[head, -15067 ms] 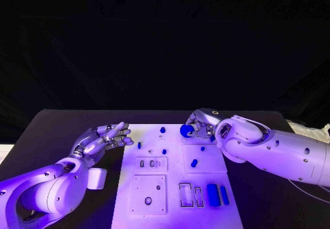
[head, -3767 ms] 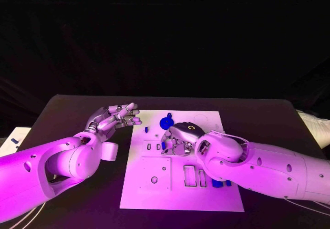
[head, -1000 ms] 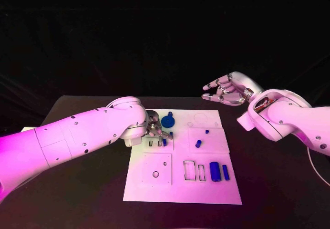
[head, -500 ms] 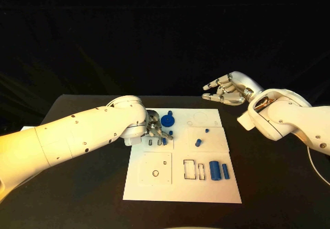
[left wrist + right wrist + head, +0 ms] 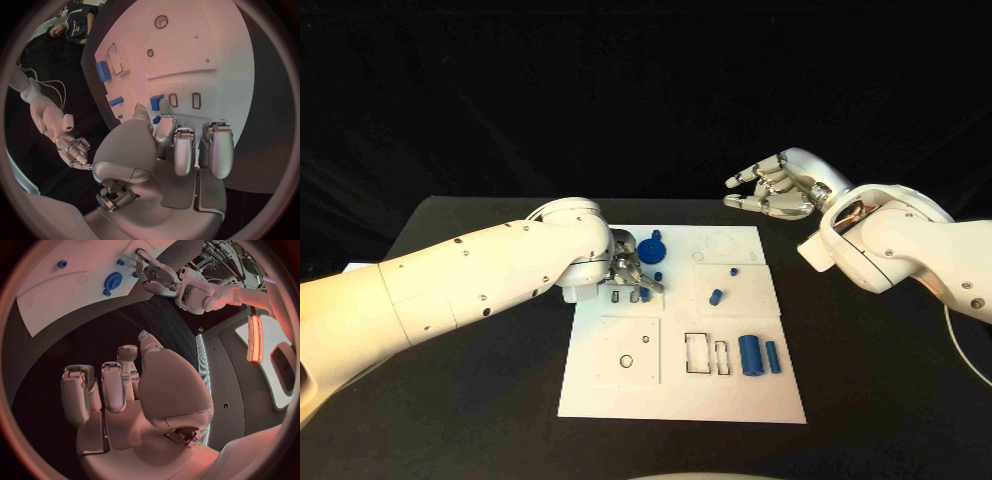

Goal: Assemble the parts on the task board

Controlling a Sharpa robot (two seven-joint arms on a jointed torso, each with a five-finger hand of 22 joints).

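On the near end of the white task board (image 5: 682, 400), lying on the black table (image 5: 877, 390), two blue bars (image 5: 760, 355) rest side by side at the right edge, just beside two empty rectangular slots (image 5: 702, 355); to their left sits a square plate (image 5: 627, 353) with small holes; farther up the board, a short blue peg (image 5: 717, 296) lies tilted on the right-hand panel, with a smaller blue stud (image 5: 734, 271) just beyond it; level with these, the robot's left hand (image 5: 629, 272) is lowered over the board's left middle, fingers curled down toward the surface; in the left wrist view its fingertips (image 5: 161, 106) meet at a small blue block (image 5: 155, 101) beside two dark slots, though whether the block is actually pinched cannot be told; just past the hand, a round blue gear-like part (image 5: 653, 252) stands on the board with a small blue knob (image 5: 656, 237) behind it; the right hand (image 5: 776, 188) hovers raised above the table's far right corner, well apart from the board, fingers loosely curled yet spread, nothing in its grasp
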